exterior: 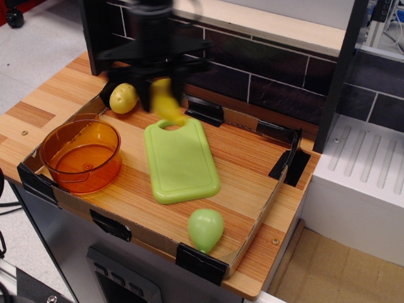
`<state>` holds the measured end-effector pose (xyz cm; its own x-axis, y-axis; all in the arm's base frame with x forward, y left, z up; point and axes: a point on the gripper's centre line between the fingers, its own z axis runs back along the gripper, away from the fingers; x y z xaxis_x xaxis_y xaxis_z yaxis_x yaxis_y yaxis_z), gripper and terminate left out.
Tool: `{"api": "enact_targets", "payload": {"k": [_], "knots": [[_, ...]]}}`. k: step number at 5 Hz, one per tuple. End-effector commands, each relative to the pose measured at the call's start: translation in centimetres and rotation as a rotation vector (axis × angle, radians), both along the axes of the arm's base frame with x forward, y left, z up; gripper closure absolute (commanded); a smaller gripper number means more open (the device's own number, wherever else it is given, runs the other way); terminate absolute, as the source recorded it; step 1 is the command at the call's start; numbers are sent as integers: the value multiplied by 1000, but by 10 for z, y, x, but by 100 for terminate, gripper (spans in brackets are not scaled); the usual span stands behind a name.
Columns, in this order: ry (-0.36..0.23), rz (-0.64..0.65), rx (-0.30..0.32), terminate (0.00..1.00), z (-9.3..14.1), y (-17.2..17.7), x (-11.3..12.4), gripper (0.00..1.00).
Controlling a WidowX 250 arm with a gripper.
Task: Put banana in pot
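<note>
My hand (162, 85) is clamped on the banana (165, 101), blurred, in the air over the far end of the green cutting board (180, 160). Pot (81, 156) sits on the desk (252, 183) to the left, potato (124, 98) beyond it.

wall (278, 82): dark tiles | counter (38, 107): wood | floor (38, 38): grey | white unit (366, 183): right
</note>
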<state>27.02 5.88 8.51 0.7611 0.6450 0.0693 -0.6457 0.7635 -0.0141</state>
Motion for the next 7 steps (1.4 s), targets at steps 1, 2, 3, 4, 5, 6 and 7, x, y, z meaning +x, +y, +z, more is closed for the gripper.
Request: {"api": "enact_targets", "payload": {"k": [1, 2, 3, 4, 5, 6, 7], "knots": [[-33, -81, 79, 0, -3, 49, -23, 100], [-22, -104, 94, 0, -10, 56, -30, 100], [-41, -122, 130, 0, -12, 62, -29, 100], [-38, -133, 142, 0, -19, 68, -35, 100], [-37, -127, 165, 0, -14, 68, -38, 0], [-38, -110, 151, 0, -4, 62, -35, 0], [-60, -94, 132, 0, 12, 51, -31, 0]]}}
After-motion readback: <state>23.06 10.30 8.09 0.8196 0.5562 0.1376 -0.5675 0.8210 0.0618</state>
